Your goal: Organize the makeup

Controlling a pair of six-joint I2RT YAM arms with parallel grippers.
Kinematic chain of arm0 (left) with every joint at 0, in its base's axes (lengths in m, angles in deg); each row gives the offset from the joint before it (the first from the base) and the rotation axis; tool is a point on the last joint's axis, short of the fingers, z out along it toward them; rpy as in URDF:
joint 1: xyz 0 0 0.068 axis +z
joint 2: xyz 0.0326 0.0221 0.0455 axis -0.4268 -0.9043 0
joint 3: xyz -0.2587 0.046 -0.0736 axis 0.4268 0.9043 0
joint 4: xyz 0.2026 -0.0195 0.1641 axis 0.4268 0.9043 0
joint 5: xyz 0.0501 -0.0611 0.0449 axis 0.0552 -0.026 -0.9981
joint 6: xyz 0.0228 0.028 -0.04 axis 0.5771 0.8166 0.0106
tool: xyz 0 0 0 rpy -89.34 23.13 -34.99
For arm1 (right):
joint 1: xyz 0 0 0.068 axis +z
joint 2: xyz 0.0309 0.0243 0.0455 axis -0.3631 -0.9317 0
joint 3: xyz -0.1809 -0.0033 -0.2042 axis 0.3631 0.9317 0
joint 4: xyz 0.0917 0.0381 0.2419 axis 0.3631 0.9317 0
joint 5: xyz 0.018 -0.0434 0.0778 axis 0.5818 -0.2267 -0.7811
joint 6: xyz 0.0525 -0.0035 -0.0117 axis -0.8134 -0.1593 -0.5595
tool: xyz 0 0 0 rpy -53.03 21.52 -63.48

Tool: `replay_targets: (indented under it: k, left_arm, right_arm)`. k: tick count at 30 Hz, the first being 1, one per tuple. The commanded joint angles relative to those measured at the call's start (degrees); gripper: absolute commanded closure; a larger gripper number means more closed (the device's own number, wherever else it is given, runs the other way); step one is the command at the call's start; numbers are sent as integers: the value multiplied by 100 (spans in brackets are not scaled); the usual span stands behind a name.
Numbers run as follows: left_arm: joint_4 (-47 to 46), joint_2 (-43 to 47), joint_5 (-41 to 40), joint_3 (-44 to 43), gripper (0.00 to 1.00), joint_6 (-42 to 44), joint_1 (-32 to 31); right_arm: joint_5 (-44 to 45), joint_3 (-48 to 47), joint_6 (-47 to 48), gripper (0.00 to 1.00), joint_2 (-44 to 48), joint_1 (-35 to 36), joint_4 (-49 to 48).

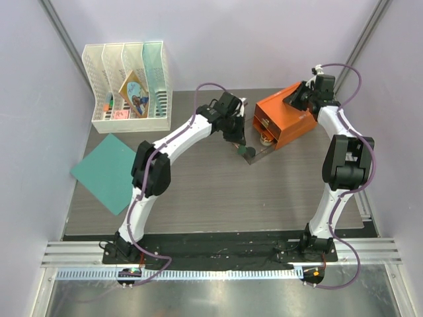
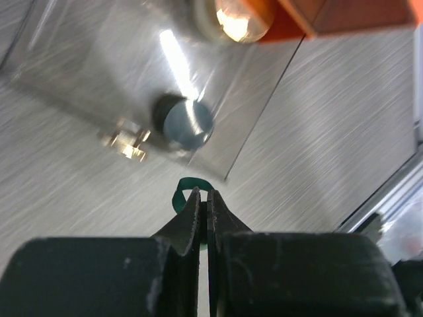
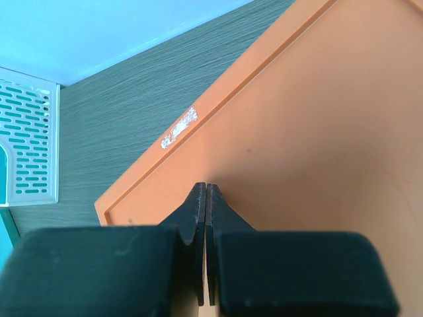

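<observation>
My left gripper (image 2: 204, 191) is shut on a dark-green disc (image 2: 178, 195), held edge-on with its rim curling past the fingertips. It hangs just over the near corner of a clear drawer (image 2: 86, 66) pulled out of the orange drawer box (image 1: 285, 115). In the drawer lie a dark jar with a shiny lid (image 2: 188, 122), a small glinting clear piece (image 2: 125, 139) and a tan round compact (image 2: 234, 18). In the top view the left gripper (image 1: 243, 150) is at the drawer's front left. My right gripper (image 3: 206, 186) is shut and empty, resting against the box's orange top (image 3: 317, 119).
A large teal flat sheet (image 1: 109, 172) lies at the table's left edge. A white slotted organizer (image 1: 129, 79) with cards in it stands at the back left. Walls close in on both sides.
</observation>
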Motion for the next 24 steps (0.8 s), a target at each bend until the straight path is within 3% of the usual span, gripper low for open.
replay_targets:
  k: [1, 5, 11, 13, 14, 15, 20, 24]
  left_arm:
    - [-835, -537, 628, -640, 100, -695, -5]
    - [-1108, -924, 637, -1167, 99, -1046, -5]
    - [-1257, -1416, 760, -1792, 91, -1345, 4]
    - [-1266, -1452, 743, -1784, 84, -1354, -5]
    - [-1258, -1461, 743, -1784, 69, -1346, 4]
    - [-1258, -1470, 699, -1757, 46, -1320, 4]
    - [-1389, -1295, 479, -1608, 25, -1249, 13]
    - [-1320, -1058, 277, -1547, 26, -1170, 74]
  right_arm:
    - [855, 841, 411, 99, -1304, 73, 2533]
    - [864, 858, 402, 99, -1286, 73, 2515]
    - [890, 929, 376, 99, -1225, 73, 2462]
    - [891, 946, 367, 99, -1216, 73, 2462]
    - [899, 946, 367, 99, -1225, 81, 2462]
    - [891, 946, 358, 99, -1216, 73, 2462]
    - [882, 1008, 340, 99, -1172, 73, 2418]
    - [873, 1008, 367, 99, -1146, 73, 2418]
